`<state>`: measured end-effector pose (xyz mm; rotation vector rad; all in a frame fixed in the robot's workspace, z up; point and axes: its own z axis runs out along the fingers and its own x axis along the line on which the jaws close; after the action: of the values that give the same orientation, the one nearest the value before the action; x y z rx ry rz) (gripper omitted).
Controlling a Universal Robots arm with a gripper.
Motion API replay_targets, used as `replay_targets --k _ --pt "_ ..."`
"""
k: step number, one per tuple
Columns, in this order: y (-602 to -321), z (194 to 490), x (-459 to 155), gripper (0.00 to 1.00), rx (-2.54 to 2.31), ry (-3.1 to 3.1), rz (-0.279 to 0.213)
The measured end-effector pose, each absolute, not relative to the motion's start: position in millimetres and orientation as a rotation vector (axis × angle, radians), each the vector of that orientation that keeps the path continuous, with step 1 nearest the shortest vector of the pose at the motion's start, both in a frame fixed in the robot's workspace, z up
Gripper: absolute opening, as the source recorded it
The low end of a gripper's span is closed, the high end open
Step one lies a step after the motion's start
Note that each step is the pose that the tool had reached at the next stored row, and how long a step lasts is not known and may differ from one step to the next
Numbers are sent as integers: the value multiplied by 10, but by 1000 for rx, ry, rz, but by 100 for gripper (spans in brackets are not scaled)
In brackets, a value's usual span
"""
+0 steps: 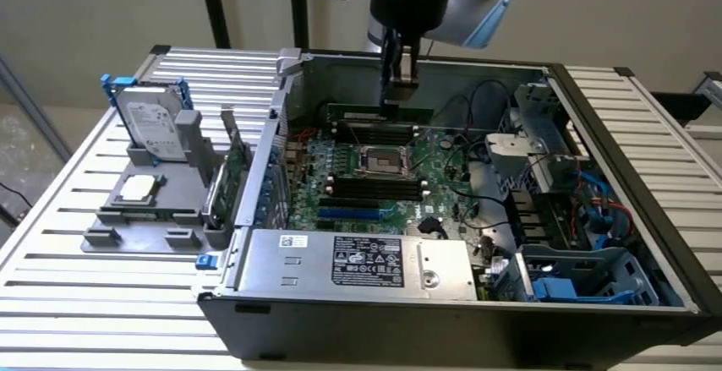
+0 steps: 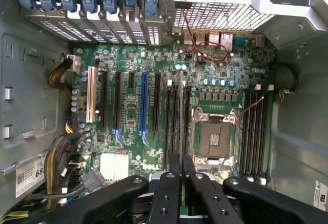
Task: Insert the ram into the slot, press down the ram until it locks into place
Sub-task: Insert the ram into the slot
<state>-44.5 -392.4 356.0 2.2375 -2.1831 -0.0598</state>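
Observation:
My gripper hangs inside the open computer case, shut on the ram, a thin green stick held level and lengthwise. The ram sits over the near group of black slots, in front of the CPU socket; whether it touches a slot I cannot tell. In the wrist view the gripper has its fingers pressed together, and the ram's top edge runs as a pale line between the parallel slots beside the CPU socket. Another group of slots lies on the socket's other side.
A blue connector and other card sockets lie beyond the slots. Cable bundles run along the case wall. The power supply closes the near side. Outside, at the exterior view's left, stand a hard drive and an upright green card.

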Motion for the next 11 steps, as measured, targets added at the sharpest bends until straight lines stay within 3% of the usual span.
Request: replay_targets --k 11 --pt "-3890 3361 -388 13 2232 -2189 -60"
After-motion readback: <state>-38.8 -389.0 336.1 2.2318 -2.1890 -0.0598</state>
